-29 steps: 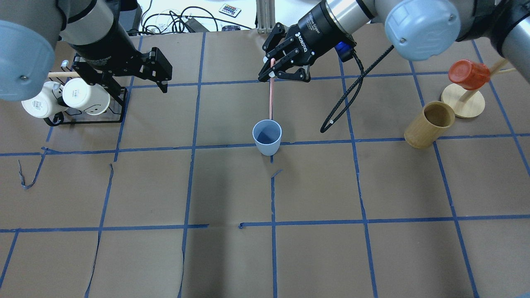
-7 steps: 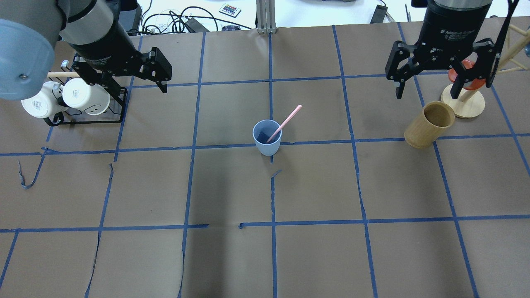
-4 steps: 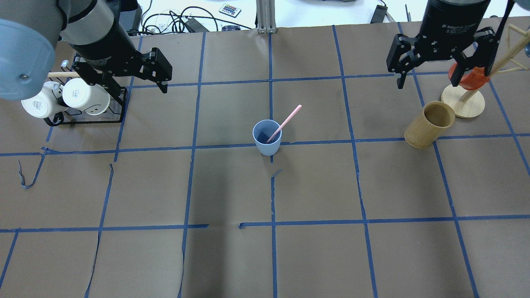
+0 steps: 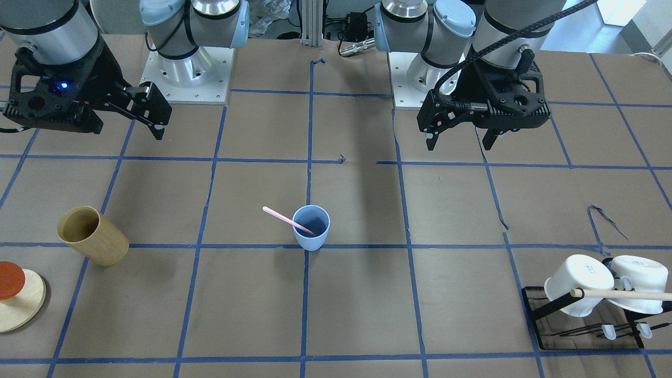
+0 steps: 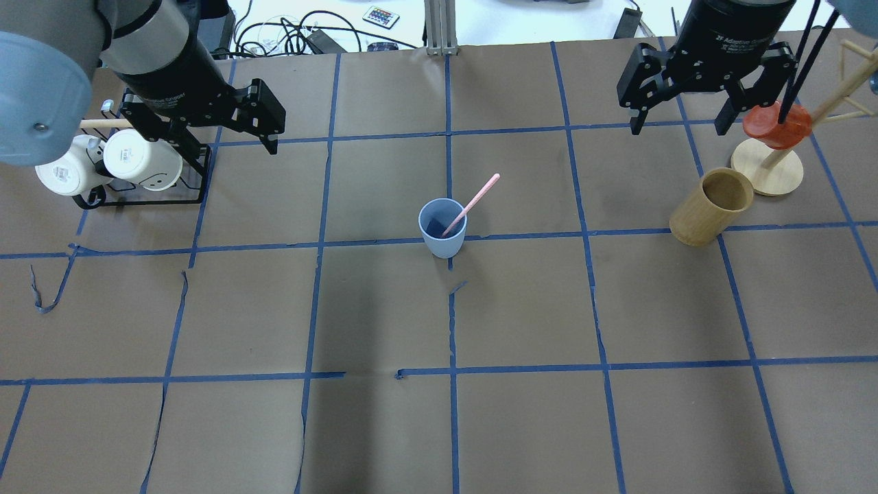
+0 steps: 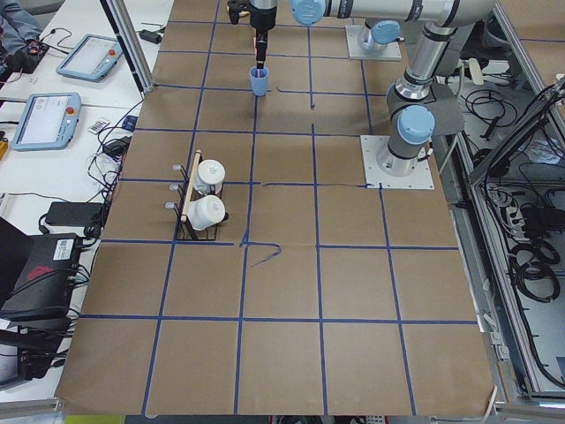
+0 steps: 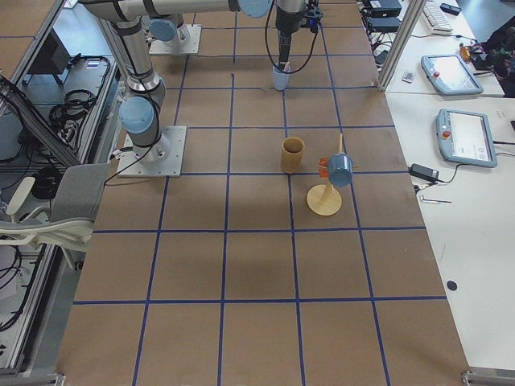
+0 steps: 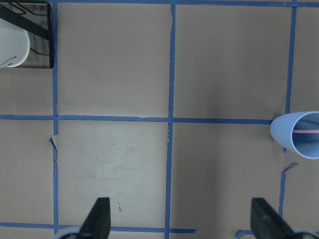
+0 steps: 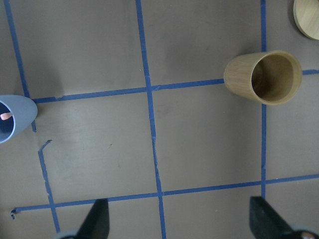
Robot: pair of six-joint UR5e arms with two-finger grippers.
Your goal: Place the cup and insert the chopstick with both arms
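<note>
The light blue cup (image 5: 442, 230) stands upright near the middle of the table, also in the front view (image 4: 311, 228). The pale pink chopstick (image 5: 475, 200) leans in it, its top tilted toward the robot's right (image 4: 283, 218). My left gripper (image 5: 226, 144) is open and empty, hovering by the mug rack, far left of the cup (image 8: 298, 134). My right gripper (image 5: 678, 127) is open and empty, hovering at the far right near the red cup. The right wrist view shows the cup's rim (image 9: 12, 119) at its left edge.
A tan wooden cup (image 5: 713, 206) stands at the right, beside a wooden stand (image 5: 767, 168) that holds a red cup (image 5: 776, 123). A black rack (image 5: 144, 195) with white mugs (image 5: 140, 159) and a wooden dowel (image 4: 619, 295) is at the left.
My right gripper let go of the chopstick, which now leans in the cup, and moved away to the far right. The left arm has not moved.
</note>
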